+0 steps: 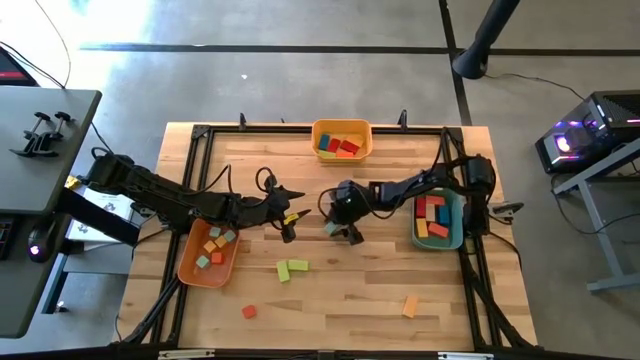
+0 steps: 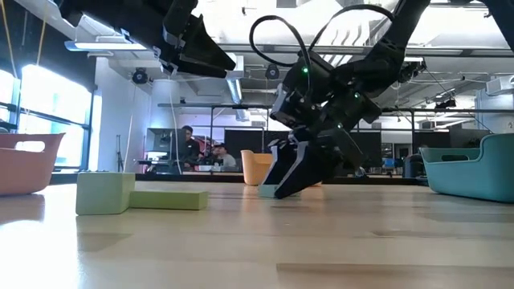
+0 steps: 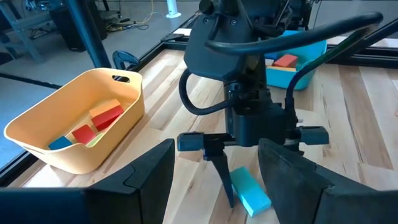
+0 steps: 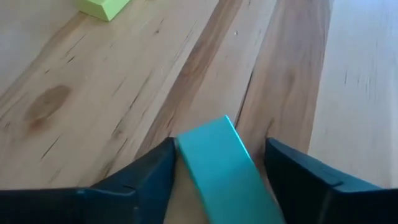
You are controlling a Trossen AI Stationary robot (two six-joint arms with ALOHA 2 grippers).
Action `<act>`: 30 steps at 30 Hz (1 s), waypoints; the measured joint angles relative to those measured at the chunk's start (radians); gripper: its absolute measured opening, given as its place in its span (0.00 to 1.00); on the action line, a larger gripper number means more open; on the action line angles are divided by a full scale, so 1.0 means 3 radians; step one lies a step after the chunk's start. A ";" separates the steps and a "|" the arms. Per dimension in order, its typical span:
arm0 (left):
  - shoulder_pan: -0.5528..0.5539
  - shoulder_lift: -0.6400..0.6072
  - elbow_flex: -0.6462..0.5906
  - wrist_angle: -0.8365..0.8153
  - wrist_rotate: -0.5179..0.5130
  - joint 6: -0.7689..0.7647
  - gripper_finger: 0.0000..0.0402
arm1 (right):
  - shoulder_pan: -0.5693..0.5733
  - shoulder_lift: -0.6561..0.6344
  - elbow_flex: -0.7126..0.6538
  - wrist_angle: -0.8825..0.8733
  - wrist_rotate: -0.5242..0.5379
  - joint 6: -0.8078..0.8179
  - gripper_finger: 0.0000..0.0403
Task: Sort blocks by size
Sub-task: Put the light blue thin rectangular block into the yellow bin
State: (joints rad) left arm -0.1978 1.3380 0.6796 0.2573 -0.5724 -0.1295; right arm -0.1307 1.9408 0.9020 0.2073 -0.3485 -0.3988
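Sorting is mostly complete: right claw [image 1: 342, 231] straddles a teal block [image 3: 250, 191], fingers spread, not yet pinching; four blocks remain loose on the desk [image 1: 350, 300].

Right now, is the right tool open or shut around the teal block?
Open. The right tool straddles the teal block on the table; one finger touches it, the other finger stands apart.
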 joint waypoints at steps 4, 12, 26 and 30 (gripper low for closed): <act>0.0000 0.0000 0.0000 -0.0006 0.0001 -0.0001 0.54 | 0.0000 -0.0001 0.0009 -0.0136 0.0005 0.0151 0.45; -0.0008 0.0000 0.0000 -0.0083 -0.0006 -0.0023 0.54 | 0.0069 -0.0011 -0.0006 0.0075 0.0219 0.0711 0.31; -0.0215 -0.0001 0.0000 -0.0288 -0.0744 -0.0024 0.54 | -0.0756 -0.0726 0.0227 -0.0268 0.1392 0.1057 0.31; -0.0212 -0.0001 0.0000 -0.0266 -0.0745 -0.0001 0.54 | -0.1357 -0.0550 0.0792 -0.0924 0.1035 0.1034 0.31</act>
State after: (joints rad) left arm -0.2614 1.3376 0.6796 0.1774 -0.7959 -0.1297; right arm -0.5377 1.7758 1.1396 -0.0700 -0.0379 -0.0886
